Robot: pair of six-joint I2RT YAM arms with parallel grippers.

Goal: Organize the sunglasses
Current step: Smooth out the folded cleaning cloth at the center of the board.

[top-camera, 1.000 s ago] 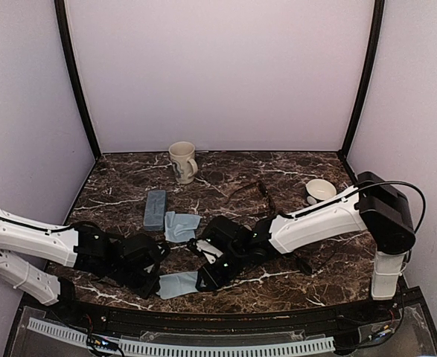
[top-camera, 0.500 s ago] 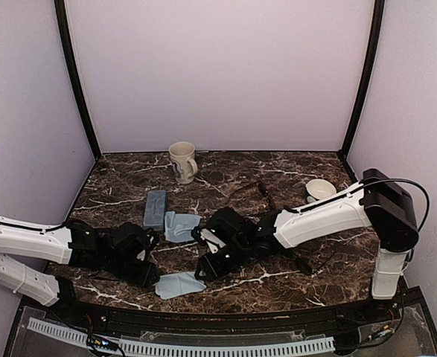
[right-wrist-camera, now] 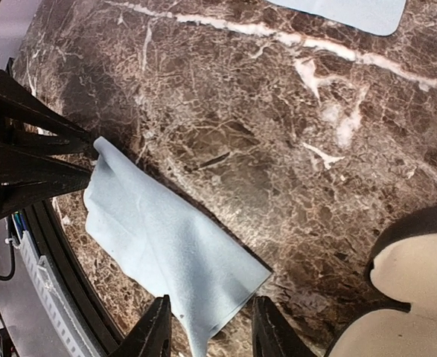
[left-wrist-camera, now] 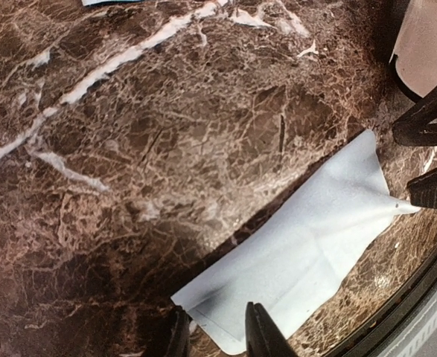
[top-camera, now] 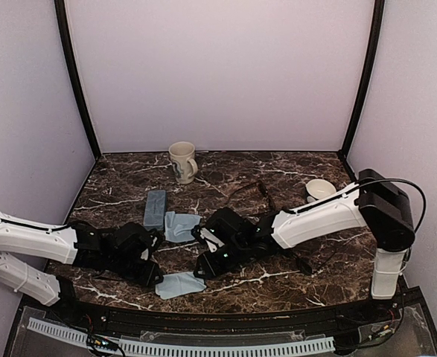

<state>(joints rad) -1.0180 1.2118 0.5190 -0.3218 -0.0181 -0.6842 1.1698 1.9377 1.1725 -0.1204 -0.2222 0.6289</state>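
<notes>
Thin brownish sunglasses lie at mid-table, behind the right arm and far from both grippers. The black-framed pair is not recognisable in these views. Both grippers meet low at a light blue cloth near the front edge. My left gripper is open, its jaws straddling the cloth's left corner. On the opposite side, my right gripper is open too, with a corner of the cloth between its jaws. The cloth looks slightly raised, with a shadow under it.
A second blue cloth and a grey-blue case lie behind the grippers. A cream-lined open case sits beside the right gripper. A mug stands at the back, a small bowl at the right. The table's front edge is close.
The left gripper has shifted slightly back at the cloth's corner and its jaws have parted a little. The right gripper has edged back slightly. The cloth has hardly moved.
</notes>
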